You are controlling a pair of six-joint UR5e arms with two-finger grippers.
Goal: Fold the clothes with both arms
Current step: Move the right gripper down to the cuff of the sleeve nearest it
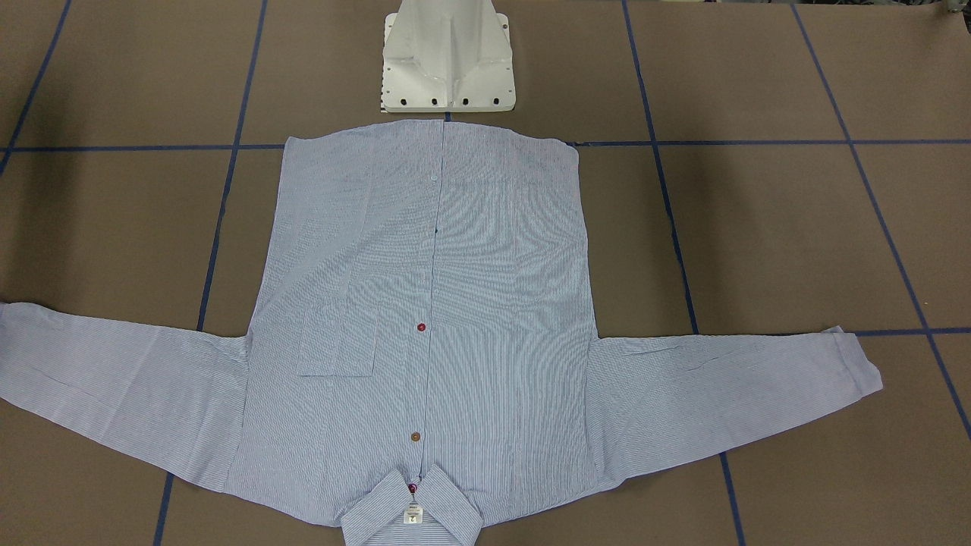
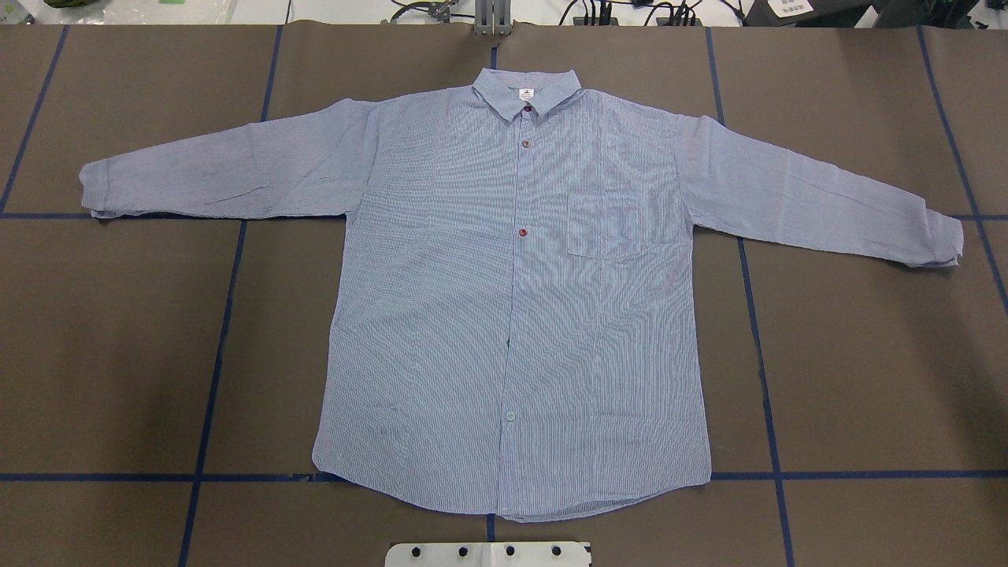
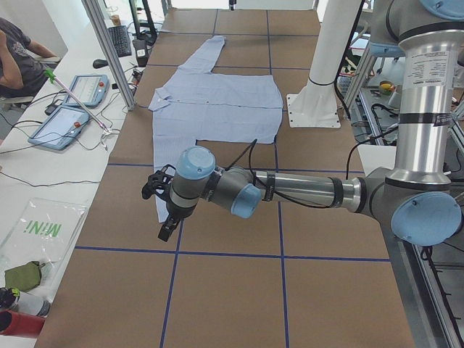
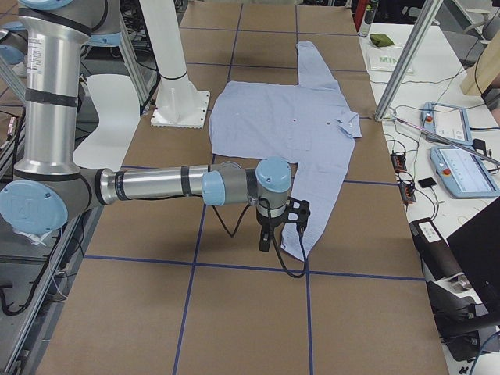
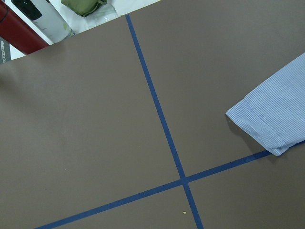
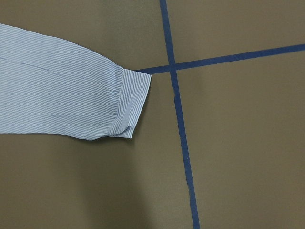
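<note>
We log a brown paper-covered table [image 2: 118, 354] gridded with blue tape lines [image 2: 213, 354]. It has open surface left, right and robot-side of the light blue-and-white striped long-sleeved shirt [image 2: 512, 315], which lies flat, buttons up, mid-table. The silver-grey left arm [image 3: 304, 190] and right arm [image 4: 156, 185] reach out low over the table. The white pedestal base [image 1: 447, 61] stands just beside the hem.

For the left pincer [image 3: 166, 226] and right pincer [image 4: 266, 236] we cannot tell the opening. Each hangs near a cuff [image 5: 257, 126].

The long axis runs hem to collar [image 2: 526, 87]. The collar is near the far edge and the sleeves are spread sideways.

Brown table [image 2: 118, 354] gridded with blue tape [image 2: 118, 477]; white side bench [image 3: 18, 163] holds tablets [image 3: 58, 125].
</note>
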